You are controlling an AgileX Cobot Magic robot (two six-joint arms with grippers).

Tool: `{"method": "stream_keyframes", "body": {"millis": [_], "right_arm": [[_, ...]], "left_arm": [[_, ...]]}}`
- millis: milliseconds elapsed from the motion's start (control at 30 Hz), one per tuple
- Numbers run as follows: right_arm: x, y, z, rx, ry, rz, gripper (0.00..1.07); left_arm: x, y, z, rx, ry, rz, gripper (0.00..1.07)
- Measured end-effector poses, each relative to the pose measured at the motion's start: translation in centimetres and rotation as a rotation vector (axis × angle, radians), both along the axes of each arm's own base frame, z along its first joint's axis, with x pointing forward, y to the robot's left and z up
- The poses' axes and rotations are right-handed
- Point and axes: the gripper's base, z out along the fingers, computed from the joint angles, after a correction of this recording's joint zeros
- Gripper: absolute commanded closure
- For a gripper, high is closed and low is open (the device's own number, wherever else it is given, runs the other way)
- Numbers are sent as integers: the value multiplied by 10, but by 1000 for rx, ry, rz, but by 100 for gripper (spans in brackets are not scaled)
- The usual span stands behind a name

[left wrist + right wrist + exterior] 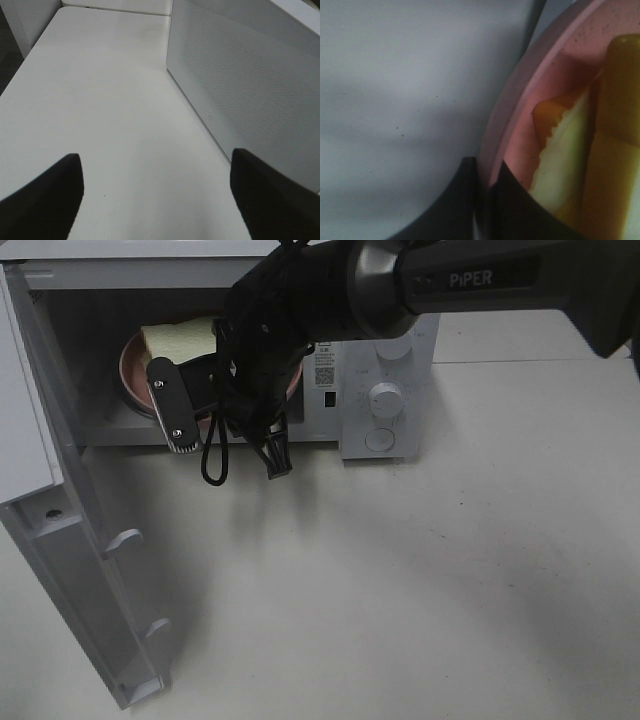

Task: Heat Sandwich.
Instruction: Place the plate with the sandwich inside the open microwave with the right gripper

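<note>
1. The sandwich (180, 338) lies on the pink plate (133, 375) inside the open microwave (385, 350). It is likely soft and light, easily crushed or slid off.
2. The right end effector (484, 176) is clamped on the plate's rim. The stiff rim, not the bread, is judged the sound hold, and the plate is best kept level.
3. The left end effector (155, 197) has its jaws wide and empty above the tabletop (100, 100), beside the microwave's wall.
</note>
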Motion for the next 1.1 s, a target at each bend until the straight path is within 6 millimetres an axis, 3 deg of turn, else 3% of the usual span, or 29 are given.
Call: {"method": "stream_keyframes", "body": {"millis": [533, 733, 1100], "right_arm": [[43, 8, -13, 50, -45, -39, 107], [47, 10, -24, 63, -18, -55, 107], [52, 6, -22, 79, -27, -64, 107]], "left_arm": [[0, 0, 0, 0, 0, 0, 30], [0, 0, 0, 0, 0, 0, 30], [0, 0, 0, 0, 0, 0, 30]]}}
